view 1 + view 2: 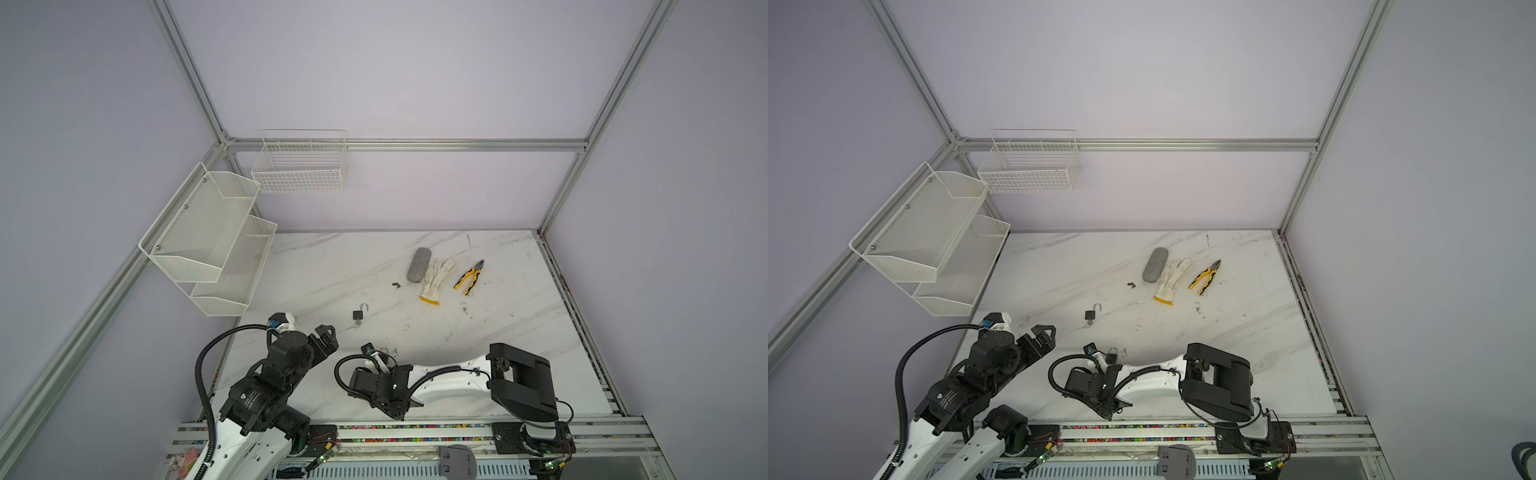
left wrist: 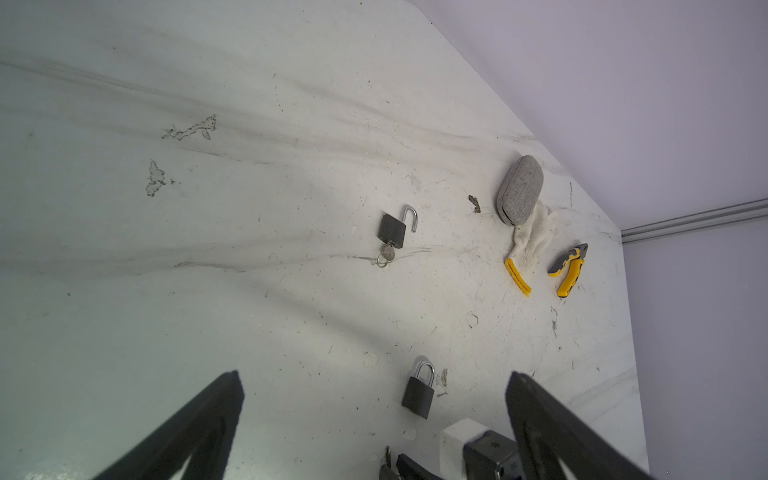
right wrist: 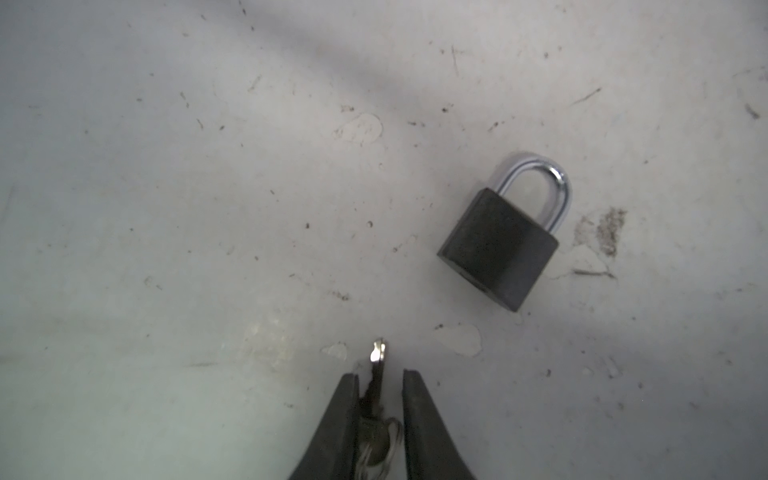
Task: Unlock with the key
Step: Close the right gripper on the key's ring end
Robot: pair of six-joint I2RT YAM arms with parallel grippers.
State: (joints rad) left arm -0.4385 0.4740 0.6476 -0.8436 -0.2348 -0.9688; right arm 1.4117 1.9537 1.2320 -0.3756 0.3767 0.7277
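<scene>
A dark padlock (image 3: 503, 241) with its silver shackle closed lies flat on the white marble table (image 1: 519, 324), a short way ahead and to one side of my right gripper (image 3: 380, 374). That gripper is part open around a small silver key (image 3: 378, 357); the blade stands on edge and pokes out past the fingertips, with the ring behind. The same padlock (image 2: 419, 392) shows between the fingers of my left gripper (image 2: 374, 376), which hangs open and empty above the table. Only the padlock's top (image 1: 1112, 355) peeks out behind the right wrist in a top view.
A second padlock (image 1: 358, 313), shackle swung open and key in its base, lies further back. At the back right are a grey case (image 1: 419, 264), a white glove (image 1: 436, 280) and yellow pliers (image 1: 469, 276). White mesh shelves (image 1: 208, 241) and a wire basket (image 1: 299, 166) hang at left.
</scene>
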